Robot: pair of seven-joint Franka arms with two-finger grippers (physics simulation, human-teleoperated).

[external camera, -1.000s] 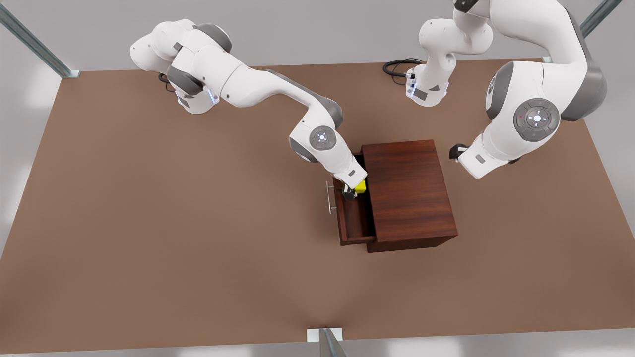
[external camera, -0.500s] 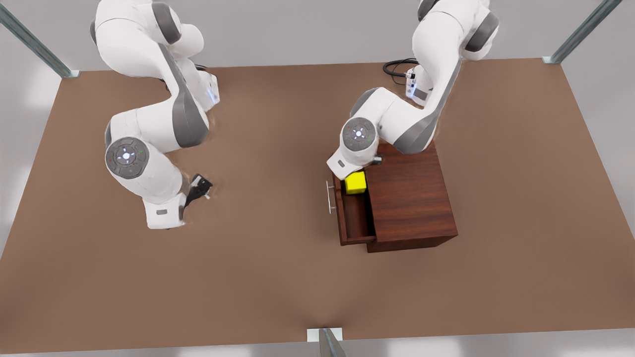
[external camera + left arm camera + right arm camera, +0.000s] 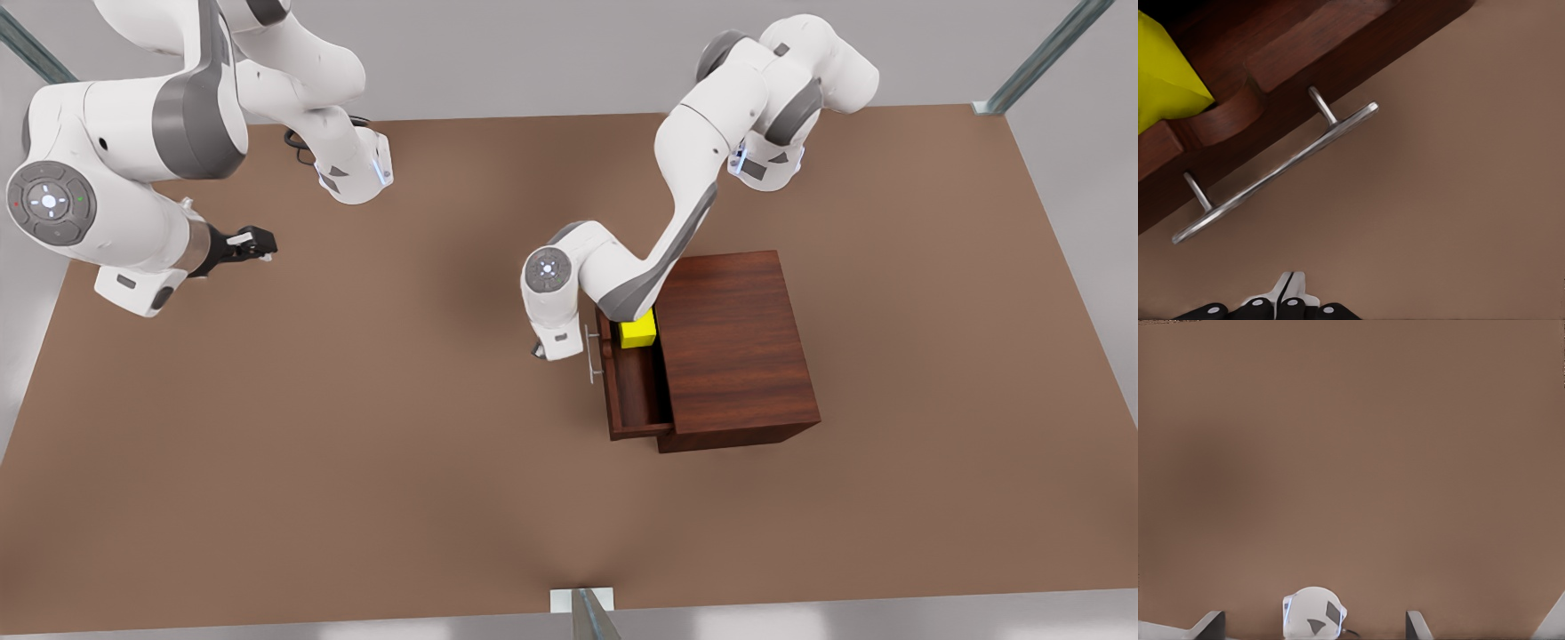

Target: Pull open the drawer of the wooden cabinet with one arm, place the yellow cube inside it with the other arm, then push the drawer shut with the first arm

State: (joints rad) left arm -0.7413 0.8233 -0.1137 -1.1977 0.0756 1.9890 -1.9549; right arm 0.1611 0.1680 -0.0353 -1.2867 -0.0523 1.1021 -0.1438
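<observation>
Dark reddish wood marks the wooden cabinet (image 3: 738, 342) on the brown tabletop (image 3: 356, 444) in the front view, its drawer (image 3: 633, 391) pulled out toward the front view's left. The yellow cube (image 3: 638, 331) sits inside at the drawer's far end, partly hidden under an arm. The left gripper (image 3: 540, 351) hangs just beside the handle (image 3: 589, 354), mostly hidden by its wrist. The right gripper (image 3: 253, 242) waits well apart, jaws open.

From the left wrist, the handle (image 3: 1275, 172) lies near the left gripper's (image 3: 1286, 300) closed jaws, the cube (image 3: 1165, 73) cut off.

The right wrist looks on bare tabletop (image 3: 1351, 453).
</observation>
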